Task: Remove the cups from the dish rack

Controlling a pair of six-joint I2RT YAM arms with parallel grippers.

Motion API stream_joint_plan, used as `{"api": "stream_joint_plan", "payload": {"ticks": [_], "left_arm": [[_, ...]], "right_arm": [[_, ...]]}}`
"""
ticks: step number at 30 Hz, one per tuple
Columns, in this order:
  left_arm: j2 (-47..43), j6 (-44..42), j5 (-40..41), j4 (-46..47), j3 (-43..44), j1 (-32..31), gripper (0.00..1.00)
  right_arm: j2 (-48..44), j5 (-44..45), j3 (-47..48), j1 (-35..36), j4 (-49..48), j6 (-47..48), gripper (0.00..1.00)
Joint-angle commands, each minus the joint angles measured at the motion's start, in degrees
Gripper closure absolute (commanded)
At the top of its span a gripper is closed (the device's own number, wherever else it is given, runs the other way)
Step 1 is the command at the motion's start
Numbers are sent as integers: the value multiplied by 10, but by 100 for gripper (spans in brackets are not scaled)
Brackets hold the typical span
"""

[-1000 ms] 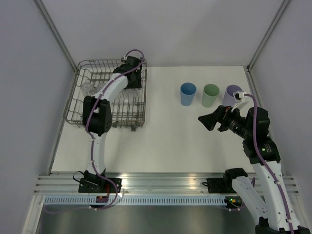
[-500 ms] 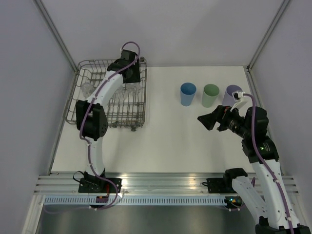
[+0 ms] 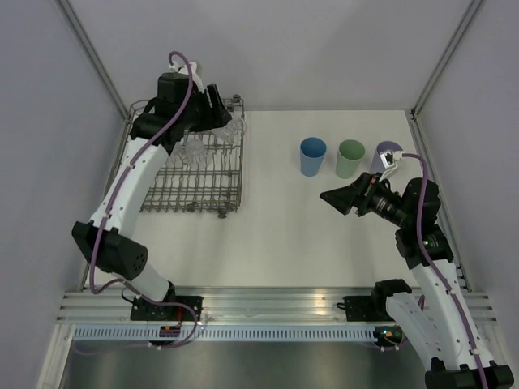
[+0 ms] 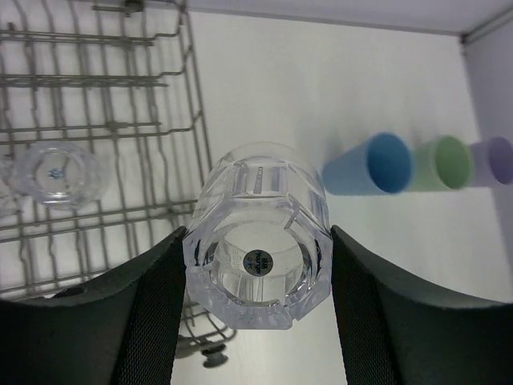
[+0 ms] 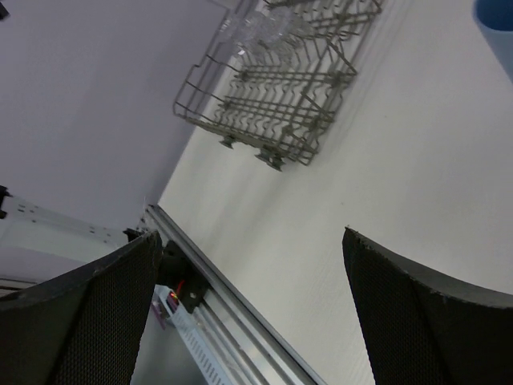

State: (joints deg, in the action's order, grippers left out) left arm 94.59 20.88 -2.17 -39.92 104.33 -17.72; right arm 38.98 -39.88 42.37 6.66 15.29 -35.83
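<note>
My left gripper (image 3: pixel 223 112) is shut on a clear cup (image 3: pixel 233 130), held above the right rim of the grey wire dish rack (image 3: pixel 154 193). In the left wrist view the clear cup (image 4: pixel 258 233) sits bottom-up between my fingers (image 4: pixel 152 313), over the rack's edge (image 4: pixel 196 152). Another clear cup (image 4: pixel 58 172) lies in the rack. The blue cup (image 3: pixel 313 156), green cup (image 3: pixel 350 158) and purple cup (image 3: pixel 386 152) stand upright in a row on the table. My right gripper (image 3: pixel 339 198) is open and empty, hovering in front of them.
The right wrist view shows the dish rack (image 5: pixel 280 88) far off, the blue cup's edge (image 5: pixel 497 16) and the metal rail (image 5: pixel 216 297) at the table's near edge. White walls close in the table at the back and sides.
My left arm has risen out of the rack and swung back, lifting a clear cup up over the rack's right rim. My right gripper has edged slightly left.
</note>
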Motion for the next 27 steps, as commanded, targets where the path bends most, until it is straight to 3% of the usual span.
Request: {"api": "stream_joint_plan", "payload": {"ticks": [1, 5, 6, 8, 10, 13, 17, 20, 27], "left_arm": [[-83, 53, -127, 73, -46, 0, 98], [-167, 95, -219, 145, -137, 0, 98], [-183, 128, -242, 170, -162, 0, 98], [-214, 197, -304, 264, -237, 0, 98], [-256, 251, -352, 372, -290, 0, 98], [-280, 337, -403, 448, -357, 0, 98], [-300, 477, -445, 625, -453, -1, 98], [-312, 522, -448, 668, -489, -5, 98], [-331, 539, -441, 675, -518, -40, 98]], "right_arm": [[-9, -79, -28, 3, -167, -132, 3], [-31, -78, -94, 5, -370, -274, 5], [-31, -72, -112, 7, -440, -298, 7], [-19, -53, -115, 19, -489, -318, 7], [-6, -43, -111, 40, -518, -325, 7], [27, -28, -96, 64, -547, -324, 9], [72, 12, -74, 124, -571, -306, 12], [89, 25, -63, 162, -578, -283, 13], [149, 62, -16, 235, -574, -225, 17]]}}
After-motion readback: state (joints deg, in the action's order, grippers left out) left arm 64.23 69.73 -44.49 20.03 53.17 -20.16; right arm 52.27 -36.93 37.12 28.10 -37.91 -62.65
